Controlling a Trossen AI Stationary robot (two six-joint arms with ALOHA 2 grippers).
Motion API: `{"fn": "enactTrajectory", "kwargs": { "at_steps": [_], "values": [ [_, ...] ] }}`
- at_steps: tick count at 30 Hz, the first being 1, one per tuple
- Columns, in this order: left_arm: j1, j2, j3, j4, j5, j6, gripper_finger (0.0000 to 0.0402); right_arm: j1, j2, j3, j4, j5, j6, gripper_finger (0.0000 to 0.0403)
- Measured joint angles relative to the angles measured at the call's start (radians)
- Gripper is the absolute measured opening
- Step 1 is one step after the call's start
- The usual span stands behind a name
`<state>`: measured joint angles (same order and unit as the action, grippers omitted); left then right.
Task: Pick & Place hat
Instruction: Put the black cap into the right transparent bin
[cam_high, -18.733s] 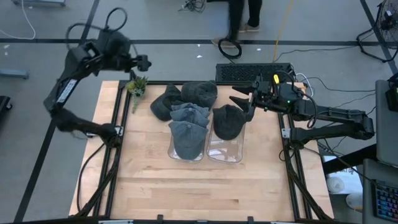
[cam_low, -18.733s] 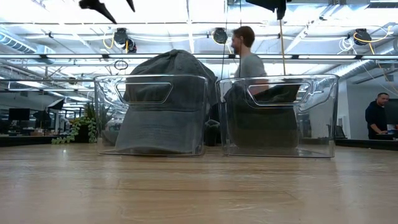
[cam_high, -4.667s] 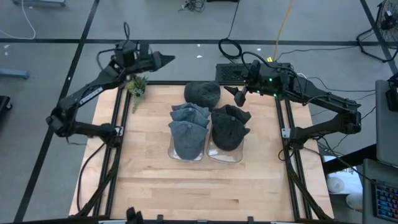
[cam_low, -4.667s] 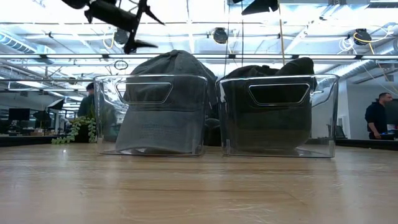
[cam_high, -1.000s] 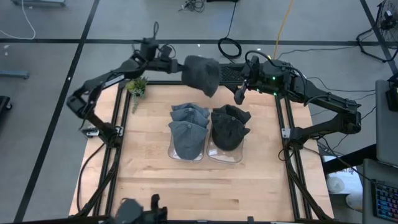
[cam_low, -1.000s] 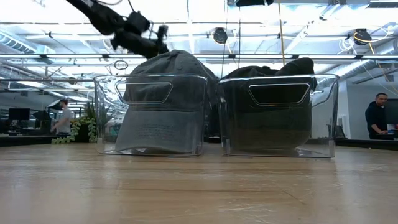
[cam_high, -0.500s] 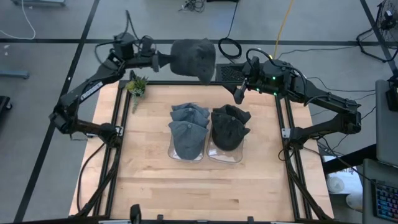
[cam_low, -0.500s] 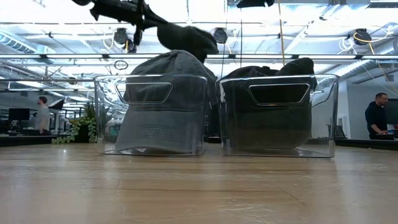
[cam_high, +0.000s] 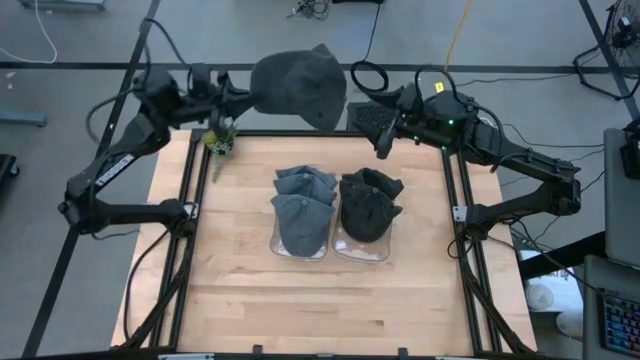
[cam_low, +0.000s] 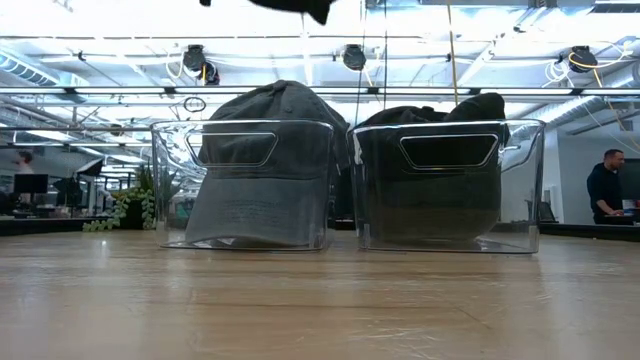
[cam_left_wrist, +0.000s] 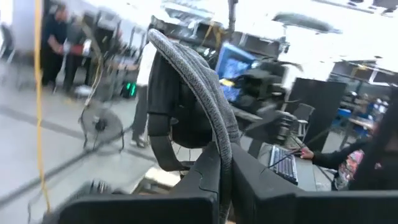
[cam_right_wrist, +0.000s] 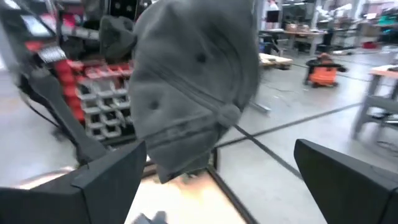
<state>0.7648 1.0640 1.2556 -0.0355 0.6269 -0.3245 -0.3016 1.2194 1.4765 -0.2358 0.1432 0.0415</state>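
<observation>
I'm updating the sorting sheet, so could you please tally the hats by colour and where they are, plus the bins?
Grey hats in the left bin: 3
Dark hats in the right bin: 2
Grey hat held in the air by the left gripper: 1
Clear bins: 2
Total: 6 hats, 2 bins
</observation>
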Motion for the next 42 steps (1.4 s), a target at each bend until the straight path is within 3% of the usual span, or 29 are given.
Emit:
{"fn": "enactTrajectory", "kwargs": {
  "at_steps": [11, 20, 30, 33, 36, 42],
  "values": [
    [-0.192, -0.093, 0.000, 0.013, -0.105, 0.129, 0.0009, 0.003, 0.000, 0.000, 0.122, -0.216, 0.119, 0.0400],
    [-0.378, -0.051, 0.000, 0.050, -0.280, 0.212, 0.0009, 0.004, 0.004, 0.000, 0.162, -0.281, 0.172, 0.0395],
    [-0.471, 0.029, 0.001, 0.101, -0.327, 0.225, 0.0009, 0.059, 0.006, 0.000, 0.165, -0.304, 0.184, 0.0384],
    [-0.477, 0.031, 0.001, 0.092, -0.325, 0.221, 0.0009, 0.081, 0.006, 0.000, 0.165, -0.304, 0.184, 0.0351],
    [-0.485, 0.031, 0.001, 0.090, -0.337, 0.218, 0.0009, 0.100, 0.006, 0.000, 0.164, -0.305, 0.183, 0.0292],
    [-0.494, 0.026, 0.001, 0.091, -0.340, 0.210, 0.0009, 0.120, 0.006, 0.000, 0.165, -0.300, 0.183, 0.0121]
  ]
}}
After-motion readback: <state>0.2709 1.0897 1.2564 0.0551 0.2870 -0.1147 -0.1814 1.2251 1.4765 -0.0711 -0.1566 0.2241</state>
